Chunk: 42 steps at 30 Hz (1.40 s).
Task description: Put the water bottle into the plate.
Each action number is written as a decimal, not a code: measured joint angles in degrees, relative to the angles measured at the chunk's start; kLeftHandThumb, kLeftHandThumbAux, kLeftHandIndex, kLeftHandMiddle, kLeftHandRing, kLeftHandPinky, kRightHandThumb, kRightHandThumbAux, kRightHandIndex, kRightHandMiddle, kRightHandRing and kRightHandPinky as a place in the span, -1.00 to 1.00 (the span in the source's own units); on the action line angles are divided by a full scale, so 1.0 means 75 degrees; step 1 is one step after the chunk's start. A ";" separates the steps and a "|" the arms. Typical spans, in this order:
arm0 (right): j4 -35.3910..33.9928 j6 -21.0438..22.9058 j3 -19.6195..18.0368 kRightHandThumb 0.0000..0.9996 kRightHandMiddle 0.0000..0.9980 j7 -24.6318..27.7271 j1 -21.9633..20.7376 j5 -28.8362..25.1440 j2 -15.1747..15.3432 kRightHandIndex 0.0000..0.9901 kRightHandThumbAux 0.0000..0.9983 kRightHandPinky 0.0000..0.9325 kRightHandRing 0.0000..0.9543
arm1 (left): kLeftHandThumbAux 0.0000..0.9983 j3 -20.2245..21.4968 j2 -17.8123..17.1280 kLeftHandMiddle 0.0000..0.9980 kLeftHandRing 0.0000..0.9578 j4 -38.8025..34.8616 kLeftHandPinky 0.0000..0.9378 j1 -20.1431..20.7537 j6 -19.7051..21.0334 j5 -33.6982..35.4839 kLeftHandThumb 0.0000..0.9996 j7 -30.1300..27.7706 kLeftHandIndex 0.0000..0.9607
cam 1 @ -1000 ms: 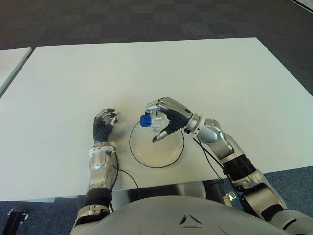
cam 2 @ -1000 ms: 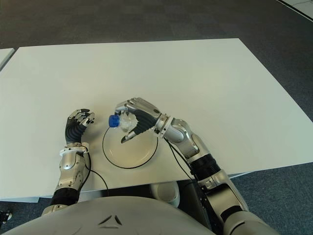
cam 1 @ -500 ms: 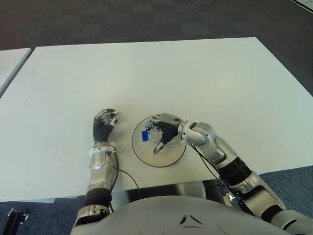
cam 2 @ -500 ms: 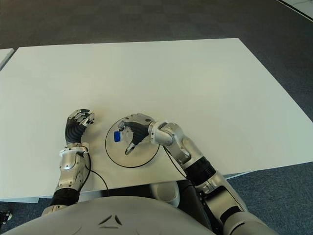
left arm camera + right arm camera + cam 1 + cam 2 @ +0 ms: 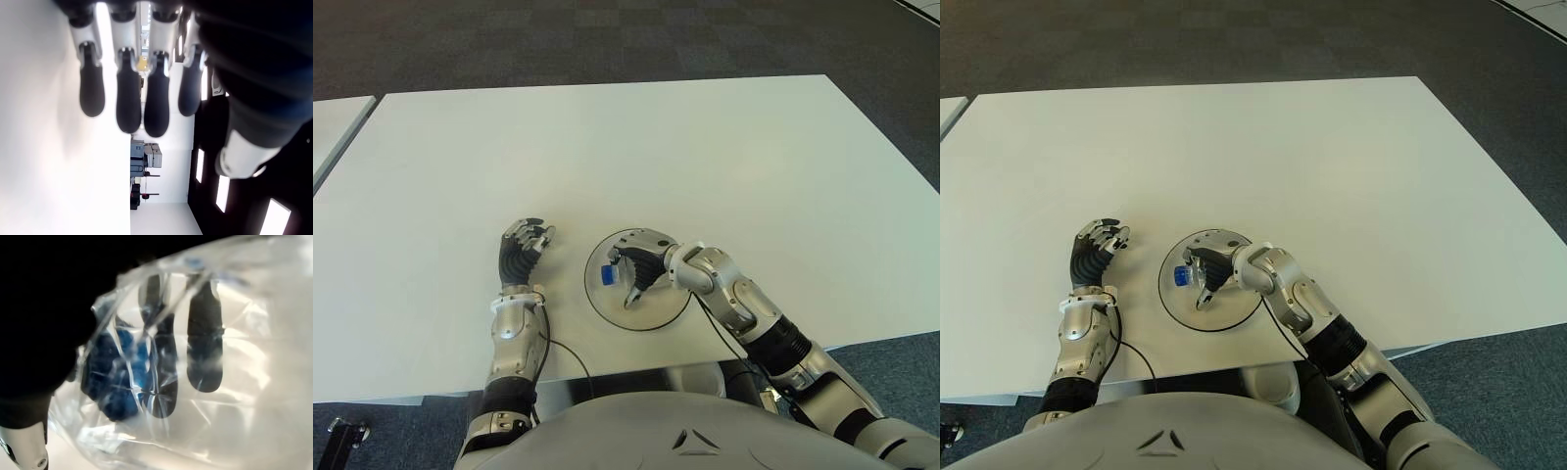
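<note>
Right wrist view: I see right hand point(image 5: 641, 266) fingers grasping the bottle point(image 5: 161, 382) over the plate point(image 5: 651, 315); release remains.

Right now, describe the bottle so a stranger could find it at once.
On the white table, near its front edge, sits a black-rimmed plate. The right hand grips a crumpled clear bottle over it; its blue cap is the only colour there.

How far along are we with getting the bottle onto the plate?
Done: the water bottle is down over the plate, blue cap toward the left hand, which shows idle left of the plate. In hand: the right hand grips the bottle. Left: open the fingers and withdraw.
</note>
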State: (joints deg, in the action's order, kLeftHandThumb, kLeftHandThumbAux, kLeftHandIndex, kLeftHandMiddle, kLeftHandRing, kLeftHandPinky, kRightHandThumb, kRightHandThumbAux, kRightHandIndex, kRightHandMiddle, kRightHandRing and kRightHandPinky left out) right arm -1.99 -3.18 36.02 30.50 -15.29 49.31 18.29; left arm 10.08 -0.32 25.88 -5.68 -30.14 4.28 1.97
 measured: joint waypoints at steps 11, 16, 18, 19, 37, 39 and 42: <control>0.0068 -0.0548 0.0049 -0.27 -0.73 -0.0059 -0.0131 -0.0085 0.0284 -0.81 0.31 -0.63 -0.74 | 0.42 -0.0007 -0.0030 0.18 0.20 0.0046 0.19 -0.0001 -0.0114 0.0085 0.41 -0.0214 -0.10; 0.0086 -0.0654 0.0081 -0.28 -0.95 0.0050 -0.0226 -0.0104 0.0336 -0.95 0.30 -0.78 -0.94 | 0.42 0.0002 -0.0030 0.17 0.19 0.0113 0.18 0.0016 -0.0214 0.0097 0.41 -0.0215 -0.10; 0.0084 -0.0687 0.0092 -0.29 -0.98 0.0103 -0.0258 -0.0116 0.0356 -0.97 0.29 -0.82 -0.97 | 0.42 0.0004 -0.0030 0.17 0.19 0.0148 0.17 0.0024 -0.0261 0.0093 0.41 -0.0215 -0.10; 0.0083 -0.0704 0.0094 -0.29 -0.99 0.0124 -0.0271 -0.0121 0.0365 -0.98 0.26 -0.86 -0.98 | 0.43 0.0005 -0.0031 0.17 0.19 0.0157 0.17 0.0025 -0.0272 0.0091 0.41 -0.0215 -0.10; 0.0523 -0.2019 -0.0212 0.01 -1.00 -0.1884 -0.0076 -0.0429 0.0446 -1.00 -0.54 -1.00 -1.00 | 0.42 0.0011 -0.0056 0.16 0.18 0.0164 0.16 0.0031 -0.0218 0.0084 0.41 -0.0209 -0.10; 0.0608 -0.2173 -0.0236 0.00 -1.00 -0.2174 -0.0021 -0.0499 0.0414 -1.00 -0.58 -1.00 -1.00 | 0.42 0.0011 -0.0056 0.16 0.17 0.0160 0.15 0.0030 -0.0210 0.0067 0.41 -0.0204 -0.10; 0.0691 -0.2334 -0.0279 0.00 -1.00 -0.2496 0.0045 -0.0553 0.0370 -1.00 -0.62 -1.00 -1.00 | 0.42 0.0013 -0.0056 0.16 0.17 0.0149 0.15 0.0028 -0.0182 0.0050 0.41 -0.0198 -0.10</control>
State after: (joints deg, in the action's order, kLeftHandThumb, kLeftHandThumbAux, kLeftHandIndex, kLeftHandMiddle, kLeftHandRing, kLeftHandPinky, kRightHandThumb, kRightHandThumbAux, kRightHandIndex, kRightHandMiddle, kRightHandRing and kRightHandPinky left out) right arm 3.19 -20.69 33.93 11.78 -14.96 45.16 21.06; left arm 10.17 -0.73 27.00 -5.47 -31.50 4.65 0.48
